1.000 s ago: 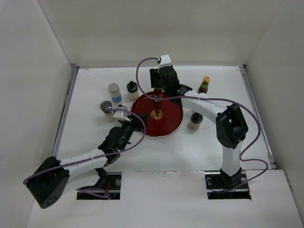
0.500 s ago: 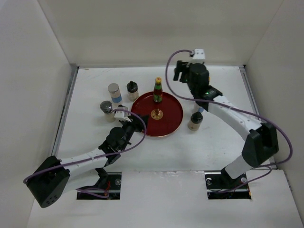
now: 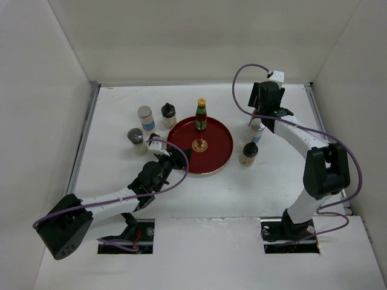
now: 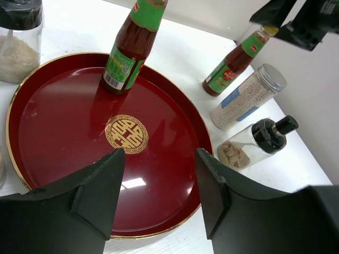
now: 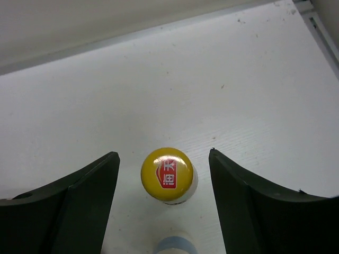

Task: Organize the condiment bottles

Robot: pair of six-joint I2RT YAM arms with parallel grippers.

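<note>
One slim dark sauce bottle (image 3: 201,115) with a green neck and yellow cap stands upright at the back of the round red tray (image 3: 214,158); it also shows in the left wrist view (image 4: 130,50). My right gripper (image 3: 263,112) is open and hangs over the second sauce bottle (image 4: 233,62). That bottle's yellow cap (image 5: 167,174) sits between the spread fingers (image 5: 87,190), apart from both. A silver-topped white cylinder (image 3: 256,130) and a dark-lidded jar (image 3: 248,153) stand right of the tray. My left gripper (image 3: 176,159) is open and empty over the tray's near-left rim (image 4: 159,153).
Left of the tray stand a silver-topped white cylinder (image 3: 145,117), a dark-lidded jar (image 3: 169,114) and another silver-topped container (image 3: 136,138). White walls close the table at the back and on both sides. The right arm's purple cable loops above the back right.
My right gripper has left the sauce bottle standing on the tray and swung right, now above the second sauce bottle. My left arm has shifted only slightly.
</note>
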